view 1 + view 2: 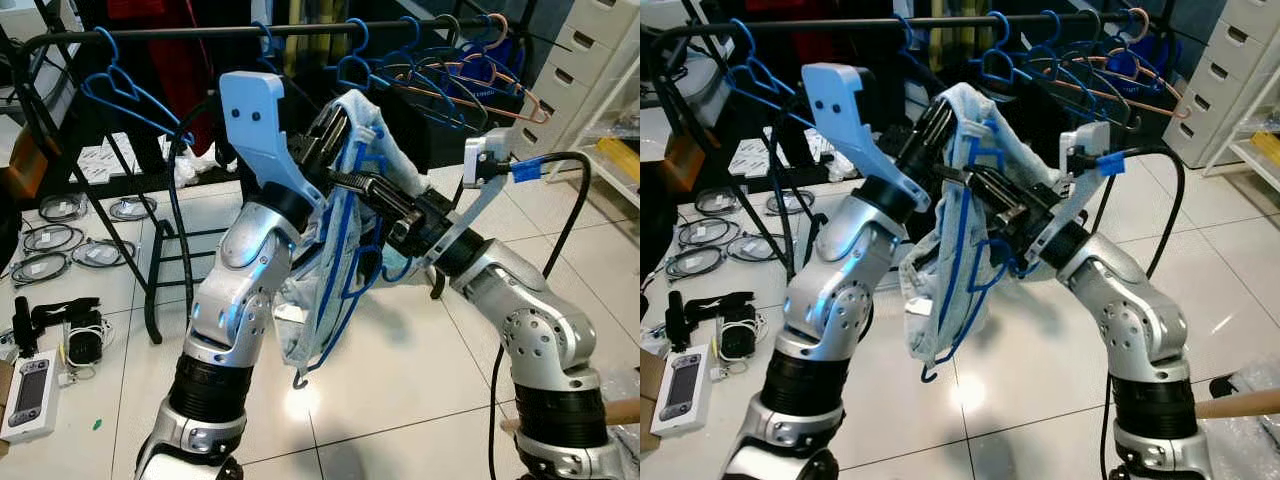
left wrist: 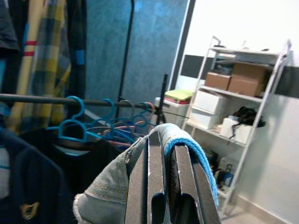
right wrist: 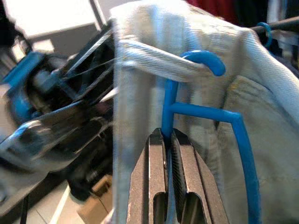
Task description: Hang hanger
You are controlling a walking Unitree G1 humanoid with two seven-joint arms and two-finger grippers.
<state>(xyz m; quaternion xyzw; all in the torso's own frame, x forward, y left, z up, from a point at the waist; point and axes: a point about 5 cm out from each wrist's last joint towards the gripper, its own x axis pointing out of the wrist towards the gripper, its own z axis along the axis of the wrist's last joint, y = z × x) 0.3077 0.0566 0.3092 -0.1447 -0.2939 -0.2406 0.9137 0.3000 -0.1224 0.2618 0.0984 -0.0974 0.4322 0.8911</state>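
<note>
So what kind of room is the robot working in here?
Probably a storage or laundry corner of a home or workshop. A clothes rail carries many hangers, white drawers stand against the wall, and a shelf rack holds cardboard boxes on the tiled floor.

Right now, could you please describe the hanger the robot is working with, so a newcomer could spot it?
In front of the black clothes rail, both grippers meet at a pale denim garment. The blue hanger is tangled in it, pinched by the right gripper. Unlike the empty hangers on the rail, it carries cloth.
</note>
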